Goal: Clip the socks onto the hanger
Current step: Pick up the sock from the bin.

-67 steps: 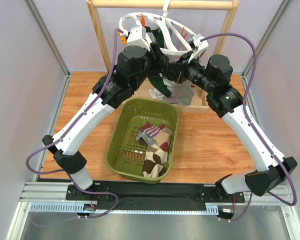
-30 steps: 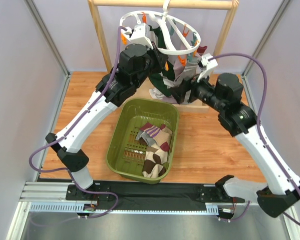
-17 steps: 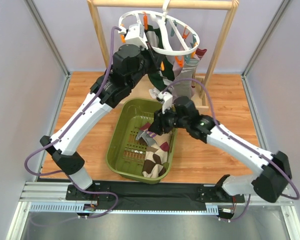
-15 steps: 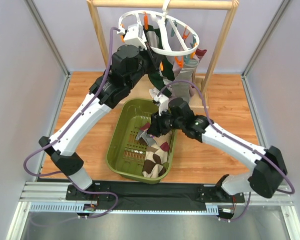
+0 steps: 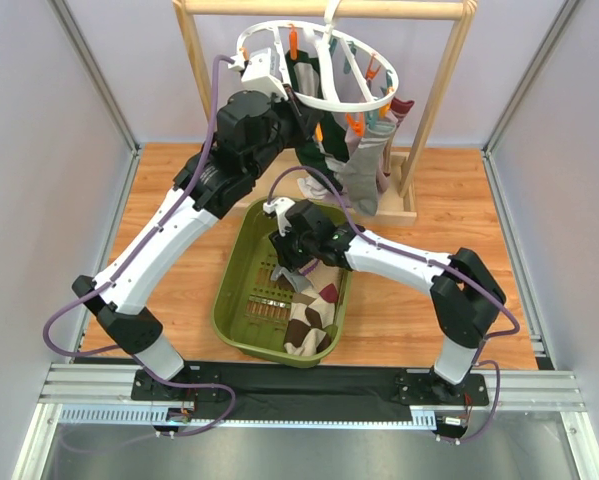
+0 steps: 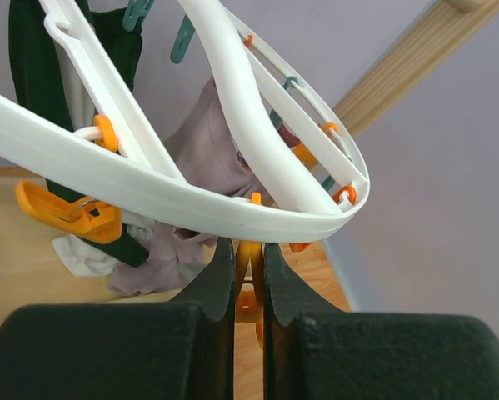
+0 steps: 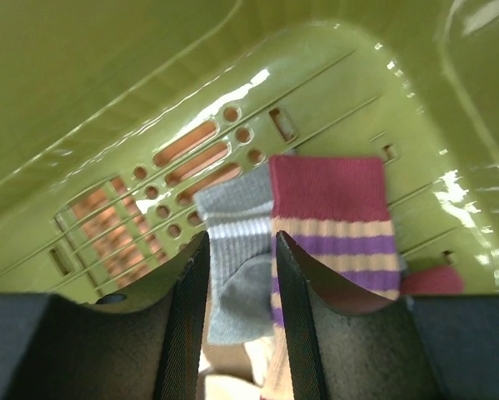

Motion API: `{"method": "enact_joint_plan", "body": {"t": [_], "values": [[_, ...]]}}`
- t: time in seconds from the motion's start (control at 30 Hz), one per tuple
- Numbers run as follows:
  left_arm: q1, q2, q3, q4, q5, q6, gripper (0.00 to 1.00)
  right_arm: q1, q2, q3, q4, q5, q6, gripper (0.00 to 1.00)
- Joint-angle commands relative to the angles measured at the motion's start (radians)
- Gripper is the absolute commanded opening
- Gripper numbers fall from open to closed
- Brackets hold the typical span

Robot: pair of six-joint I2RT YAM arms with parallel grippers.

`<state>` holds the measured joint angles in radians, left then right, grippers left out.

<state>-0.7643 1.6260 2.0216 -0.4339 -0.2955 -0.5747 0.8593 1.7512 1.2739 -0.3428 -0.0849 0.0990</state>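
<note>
Right wrist view: the right gripper (image 7: 242, 258) is seen with its jaws parted a little and empty. It is poised just above the cuff of a grey knitted sock with white stripes (image 7: 232, 212). That sock lies on the floor of the olive-green slotted plastic basket (image 7: 107, 125), edge to edge with a maroon sock banded in cream and purple (image 7: 332, 208).

The step in hand is judged to be the picking of one sock. The jaws are best centred on the grey cuff alone and kept off the maroon edge, so that one sock is lifted rather than two. The fabric should be pinched without the fingertips being driven into the slotted floor.

Higher up, the left gripper (image 6: 247, 250) is closed on a dangling orange plastic clip (image 6: 247, 300) under the white round plastic ring hanger (image 6: 191, 196). The hanger is hooked on the light wooden rack (image 5: 204, 75). A dark green sock (image 5: 314, 140) and a lilac-grey sock (image 5: 364, 175) are already hung there. The pinch should be held level, so that the ring is not set swinging.
</note>
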Motion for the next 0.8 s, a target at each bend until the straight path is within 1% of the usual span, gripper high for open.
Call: {"method": "enact_joint_plan", "body": {"t": [0.0, 0.1, 0.3, 0.53, 0.7, 0.77], "values": [[0.011, -0.048, -0.011, 0.017, -0.011, -0.020, 0.00, 0.014, 0.027, 0.071, -0.012, 0.126, -0.074, 0.39], [0.013, -0.052, -0.014, 0.017, -0.010, -0.022, 0.00, 0.017, 0.047, 0.093, -0.056, 0.152, -0.096, 0.39], [0.017, -0.064, -0.031, 0.029, -0.007, -0.025, 0.00, 0.017, 0.070, 0.087, -0.064, 0.152, -0.094, 0.41], [0.019, -0.061, -0.029, 0.027, -0.002, -0.030, 0.00, 0.018, 0.102, 0.104, -0.085, 0.148, -0.094, 0.40], [0.019, -0.061, -0.029, 0.026, -0.001, -0.031, 0.00, 0.017, 0.114, 0.096, -0.071, 0.186, -0.094, 0.36], [0.019, -0.058, -0.031, 0.026, 0.001, -0.030, 0.00, 0.018, 0.113, 0.088, -0.059, 0.198, -0.094, 0.29]]}}
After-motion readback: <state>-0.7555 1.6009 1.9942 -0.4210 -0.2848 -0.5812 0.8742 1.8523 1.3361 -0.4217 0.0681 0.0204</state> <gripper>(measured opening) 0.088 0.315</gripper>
